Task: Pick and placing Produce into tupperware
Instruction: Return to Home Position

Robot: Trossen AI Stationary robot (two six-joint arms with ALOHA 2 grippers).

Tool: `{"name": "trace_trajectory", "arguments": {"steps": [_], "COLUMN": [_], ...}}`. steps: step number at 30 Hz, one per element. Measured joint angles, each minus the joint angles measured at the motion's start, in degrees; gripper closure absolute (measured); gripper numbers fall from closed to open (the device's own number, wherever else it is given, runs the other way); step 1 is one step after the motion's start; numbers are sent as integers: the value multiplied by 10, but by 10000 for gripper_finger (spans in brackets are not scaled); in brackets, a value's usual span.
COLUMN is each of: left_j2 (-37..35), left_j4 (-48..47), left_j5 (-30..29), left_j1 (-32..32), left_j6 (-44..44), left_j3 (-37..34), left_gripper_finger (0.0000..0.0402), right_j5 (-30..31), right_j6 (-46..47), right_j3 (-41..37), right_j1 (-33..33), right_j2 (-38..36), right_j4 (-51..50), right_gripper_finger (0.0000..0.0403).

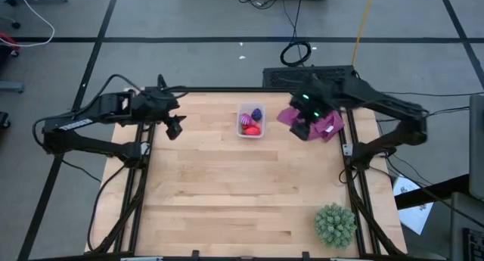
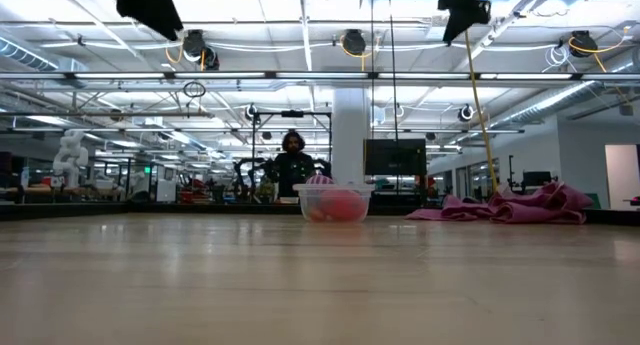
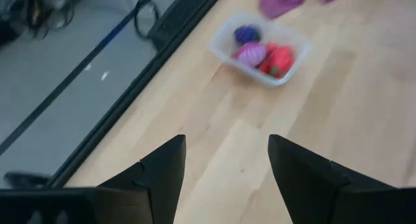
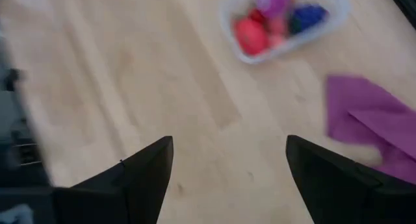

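Wood, pale and planked, makes up the table (image 1: 227, 193) below me, set in a dark frame. Beyond its far edge, in the low view, a person (image 2: 292, 165) stands in the room behind.

My left gripper (image 1: 174, 128) hangs above the far left part of the table, well apart from everything on it. Its jaws stand wide apart, with only bare wood between them, and it holds nothing. My right gripper (image 1: 301, 131) hangs over the far right part, above the inner edge of the cloth (image 1: 327, 125). Its jaws are spread as well, and it too is empty. In the low view both arms show only at the very top, high off the table.

That cloth is purple and lies rumpled by the table's far right edge. A green ball (image 1: 335, 224), spiky, sits alone near the right corner on the opposite side, well apart from the rest.

Between my two grippers, near the middle of the far edge, stands the tupperware (image 1: 240, 119), upright on the wood and just beside the cloth without touching it. Neither gripper touches it.

Inside it I can make out at least four pieces packed close together. A red piece (image 1: 252, 129) lies at the end nearer the table's middle, a striped ball (image 1: 246, 121) and more red are beside it, and a blue-purple piece (image 1: 257, 113) lies at the far end. I cannot tell whether more lie under them.
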Motion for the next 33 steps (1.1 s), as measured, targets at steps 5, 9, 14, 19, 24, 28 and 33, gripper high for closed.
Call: {"name": "trace_trajectory", "arguments": {"steps": [5, 9, 14, 19, 24, 28, 33], "left_j2": [-55, -112, -181, -216, -218, -219, -234], "left_j4": [20, 57, 179, 293, 400, 480, 512], "left_j5": [0, 0, -1, -2, -7, -17, -21], "left_j1": [-51, -117, -202, -252, -275, -278, -274], "left_j6": [-9, -21, -19, -31, -40, -38, -31], "left_j3": [0, -11, -110, -229, -309, -360, -412], "left_gripper_finger": [176, 176, 176, 176, 176, 176, 176], "right_j5": [0, -1, 0, -4, -4, -2, -2], "right_j6": [15, 30, 59, 71, 66, 24, 4], "right_j3": [-78, -175, -355, -530, -654, -725, -774], "right_j1": [63, 111, 167, 206, 226, 224, 210], "right_j2": [-106, -198, -315, -396, -429, -435, -467], "right_j4": [89, 161, 378, 587, 728, 858, 915], "right_gripper_finger": [112, 112, 112, 112, 112, 112, 112]}}
